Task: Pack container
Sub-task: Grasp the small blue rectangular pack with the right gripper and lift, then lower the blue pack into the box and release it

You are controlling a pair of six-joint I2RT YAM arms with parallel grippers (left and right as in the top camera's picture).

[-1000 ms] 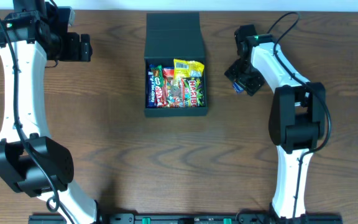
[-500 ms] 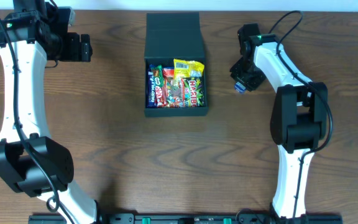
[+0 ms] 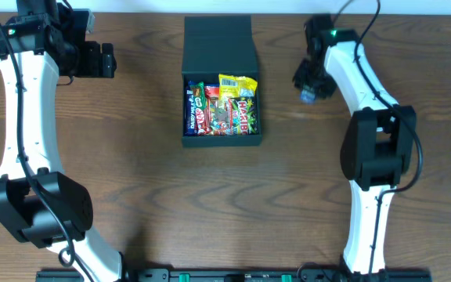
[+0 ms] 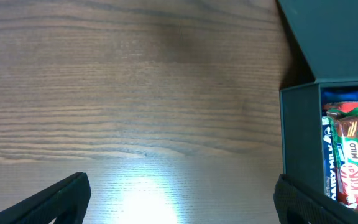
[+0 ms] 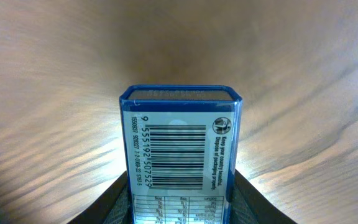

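Observation:
The container [image 3: 219, 47] is a dark box at the top middle of the table, its flap lid folded back and its well full of snack packets [image 3: 221, 106]. Its left wall and a KitKat packet show in the left wrist view [image 4: 300, 143]. My right gripper [image 3: 309, 88] is to the right of the container, shut on a small blue box with a barcode [image 5: 179, 155], held above the table. My left gripper [image 3: 104, 60] is open and empty, far left of the container.
The wooden table [image 3: 155, 196] stretches around the container. Both arm bases stand at the front edge. A pale wall strip runs along the back edge.
My right gripper has moved up toward the back of the table with the small blue box in it. The left arm has not moved.

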